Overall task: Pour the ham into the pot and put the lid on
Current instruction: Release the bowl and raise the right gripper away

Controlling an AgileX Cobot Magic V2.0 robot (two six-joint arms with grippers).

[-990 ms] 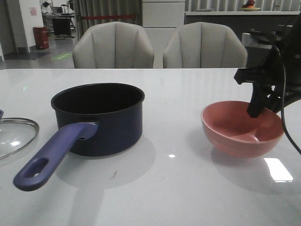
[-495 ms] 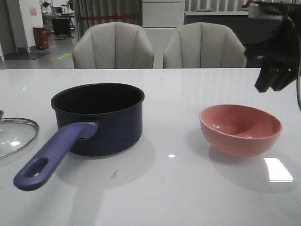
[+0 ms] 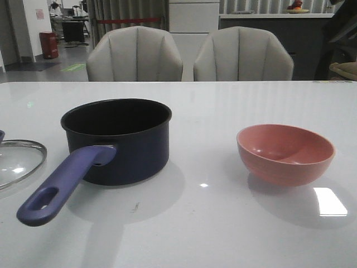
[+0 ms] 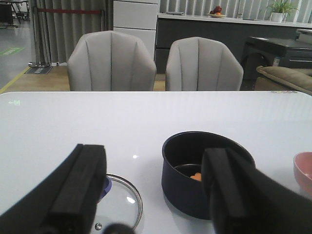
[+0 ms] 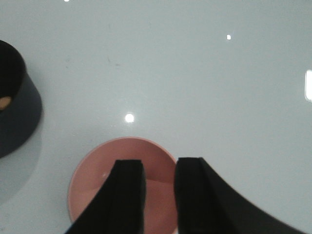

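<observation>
our right gripper [image 5: 158,195] hangs above the pink bowl [image 5: 122,187], jaws slightly parted and holding nothing; our left gripper [image 4: 153,187] gapes wide. ham [image 4: 196,177] lies inside the pot [image 3: 120,139], the lid [image 3: 19,162] on the table just left of it.

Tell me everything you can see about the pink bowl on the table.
The pink bowl is round, smooth and glossy, perhaps ceramic or plastic. It stands upright on the white table, to the right of the pot and apart from it. No ham shows in the part of its inside that is visible. The right gripper hangs above it with its fingers slightly apart, not touching it.
</observation>
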